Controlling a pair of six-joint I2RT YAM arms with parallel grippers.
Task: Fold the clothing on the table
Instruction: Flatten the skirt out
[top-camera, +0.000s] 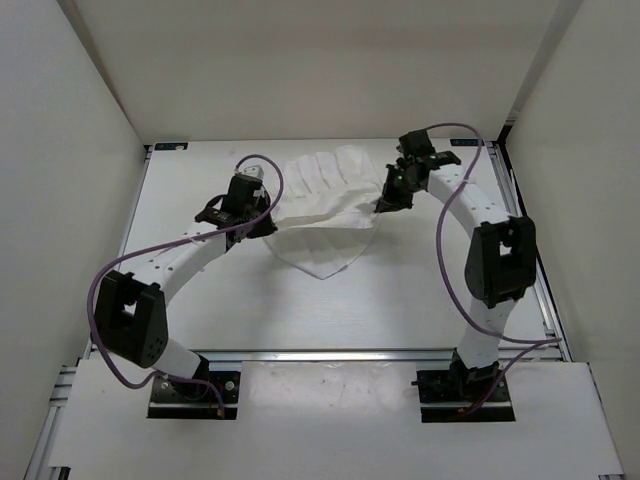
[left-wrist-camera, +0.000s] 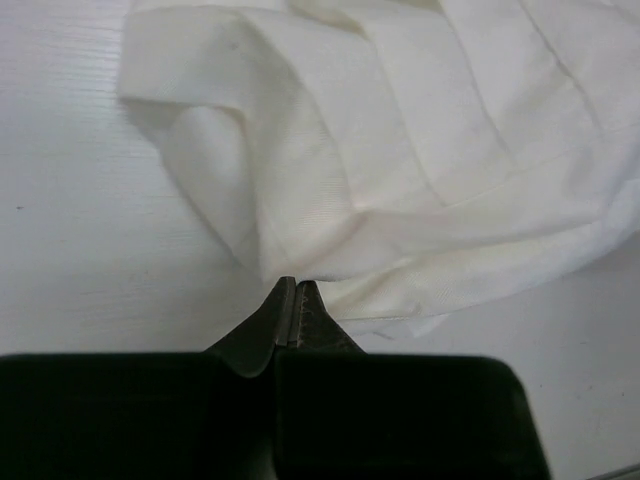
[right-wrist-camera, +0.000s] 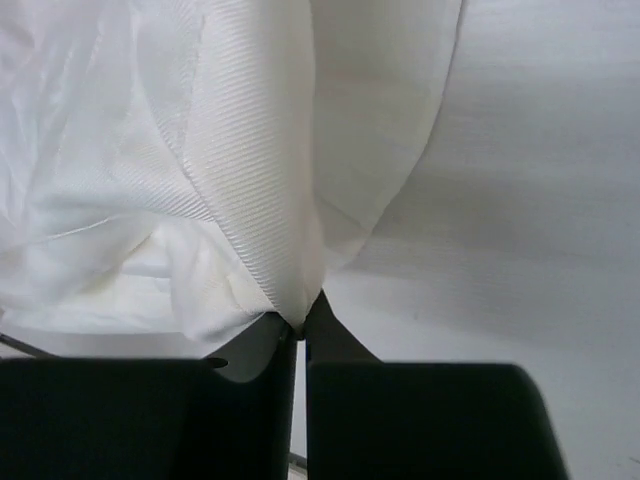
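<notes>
We see the clothing (top-camera: 325, 215), a thin white garment with fan-like creases, in the far middle of the surface (top-camera: 420, 300), between the two arms. Its far part is bunched into soft folds, while a rounded lobe lies flat toward the near side.

At the garment's left edge the left gripper (top-camera: 268, 220) is clamped on the fabric. In the left wrist view its jaws are pressed together with a fold of cloth pinched at their tips, and the rest fans away from them.

At the right edge the right gripper (top-camera: 383, 203) also grips the clothing. Its wrist view shows a ribbed fold running down into the tips of the nearly touching jaws. Between the two grippers the cloth stretches as a creased band.

Farther out, purple cables (top-camera: 440, 230) loop along both arms. An aluminium rail (top-camera: 330, 355) crosses the near edge of the surface, and white walls (top-camera: 60, 150) enclose it on three sides.
</notes>
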